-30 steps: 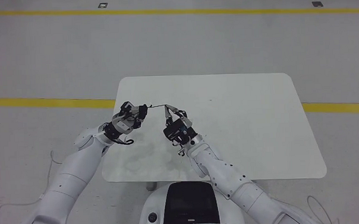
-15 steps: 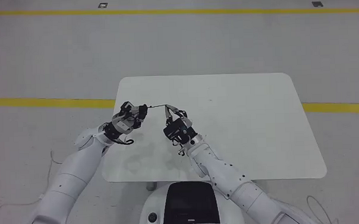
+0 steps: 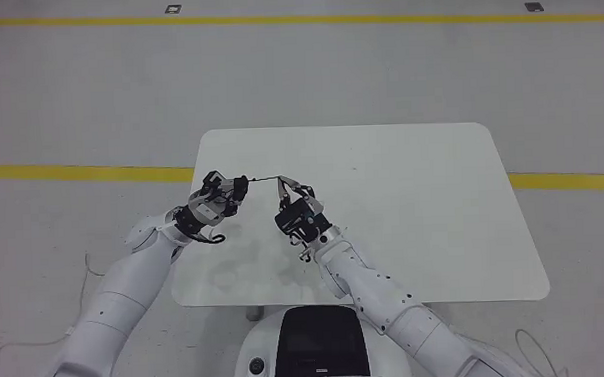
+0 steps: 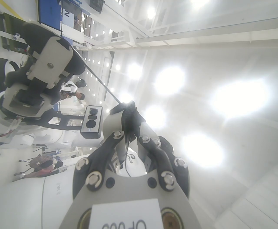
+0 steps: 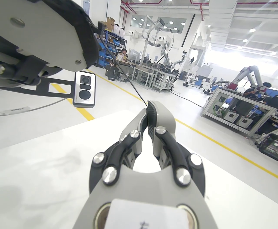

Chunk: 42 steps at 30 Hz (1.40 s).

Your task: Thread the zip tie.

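A thin black zip tie [image 3: 264, 177] is stretched straight in the air between my two grippers, above the white table's [image 3: 413, 215] far-left part. My left gripper [image 3: 240, 181] is shut on one end; in the right wrist view a small block-like head sticks out beside the left gripper [image 5: 92, 27]. My right gripper [image 3: 284, 179] is shut on the other end of the strap. The right wrist view has the zip tie [image 5: 123, 69] running up from the pinched tips of my right gripper [image 5: 148, 105]. In the left wrist view the zip tie [image 4: 97, 78] spans from my left gripper [image 4: 128, 107] to the right gripper [image 4: 68, 48].
The table [image 5: 54, 162] is bare under and around both grippers. Its left edge lies just below the left gripper. Yellow floor lines [image 3: 81, 173] run past the table on both sides.
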Tool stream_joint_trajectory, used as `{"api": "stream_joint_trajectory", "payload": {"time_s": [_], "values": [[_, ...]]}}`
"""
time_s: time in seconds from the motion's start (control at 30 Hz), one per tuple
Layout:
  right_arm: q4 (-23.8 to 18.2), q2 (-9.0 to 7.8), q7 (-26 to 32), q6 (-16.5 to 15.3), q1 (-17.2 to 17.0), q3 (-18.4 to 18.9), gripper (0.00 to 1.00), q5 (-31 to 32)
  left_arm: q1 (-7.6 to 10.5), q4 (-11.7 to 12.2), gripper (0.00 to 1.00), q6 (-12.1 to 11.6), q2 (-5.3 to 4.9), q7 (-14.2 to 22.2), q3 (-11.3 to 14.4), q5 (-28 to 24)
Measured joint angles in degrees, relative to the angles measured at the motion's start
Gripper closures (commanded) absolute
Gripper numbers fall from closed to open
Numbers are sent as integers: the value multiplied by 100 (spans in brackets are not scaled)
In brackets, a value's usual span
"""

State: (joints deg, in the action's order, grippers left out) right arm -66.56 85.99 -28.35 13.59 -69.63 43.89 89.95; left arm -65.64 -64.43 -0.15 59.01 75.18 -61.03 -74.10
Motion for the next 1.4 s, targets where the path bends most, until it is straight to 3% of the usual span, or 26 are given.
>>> {"api": "stream_joint_trajectory", "payload": {"time_s": [0.4, 1.4], "values": [[66, 49, -115, -248, -25, 122, 100, -147, 0, 0, 100, 0, 0, 0, 0, 0], [120, 135, -185, -426, -128, 361, 100, -167, 0, 0, 100, 0, 0, 0, 0, 0]]}}
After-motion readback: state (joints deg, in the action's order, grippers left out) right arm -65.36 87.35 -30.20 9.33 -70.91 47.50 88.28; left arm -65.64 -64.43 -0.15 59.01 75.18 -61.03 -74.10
